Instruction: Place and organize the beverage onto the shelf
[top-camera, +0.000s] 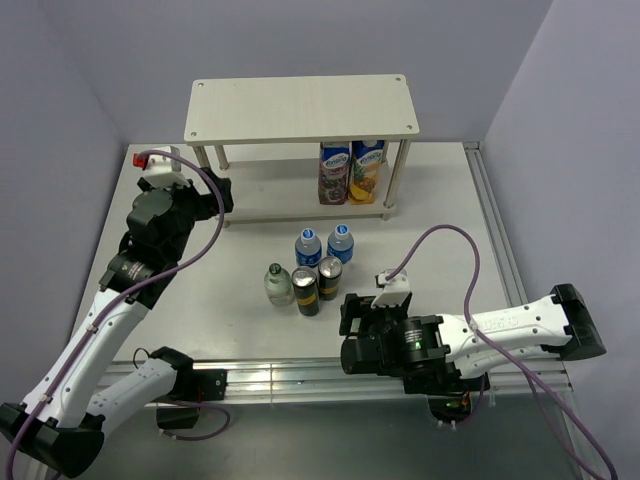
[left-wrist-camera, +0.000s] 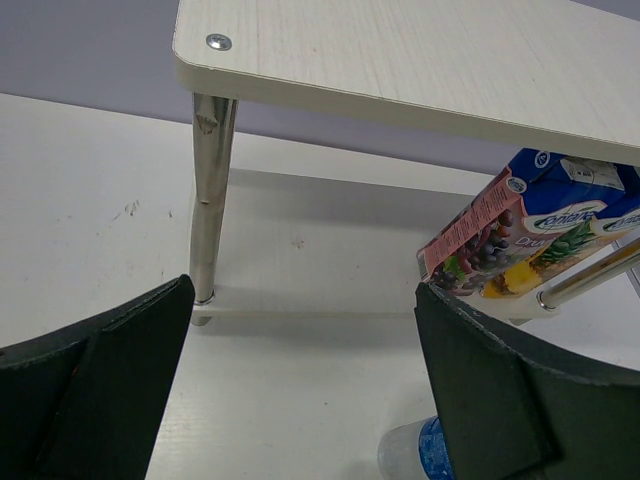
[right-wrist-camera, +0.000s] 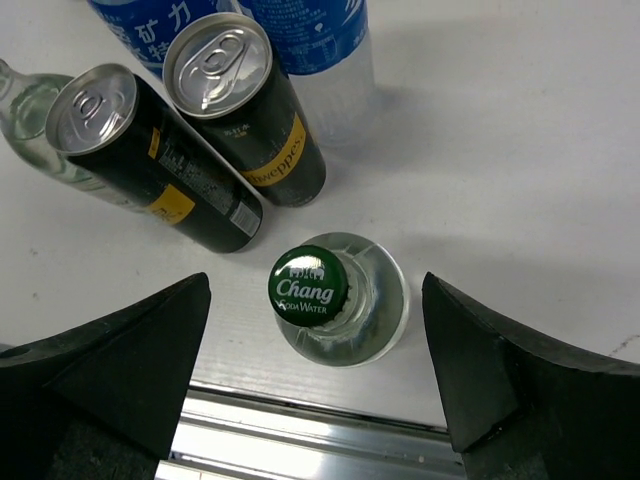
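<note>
You are starting almost from scratch: none of the six drinks is sitting on the shelf (top-camera: 300, 108) yet. Its lower board is carrying only two juice cartons (top-camera: 335, 172) at the right end, and the top board is showing bare.

The drinks are all standing on the table (top-camera: 440, 220) in front of the shelf. The two water bottles (top-camera: 308, 245) are standing side by side nearest it, with the two cans (top-camera: 305, 290) just in front of them. One glass bottle (top-camera: 277, 283) is standing left of the cans.

Your right pincer (right-wrist-camera: 316, 290) is hanging spread wide around the other glass bottle (right-wrist-camera: 375, 300), a finger on each side and neither touching it. Closing on that bottle looks like the step in hand.

Your left pincer (left-wrist-camera: 305, 300) is gaping and empty, facing the left end of the shelf's lower board. All six placements are waiting.
</note>
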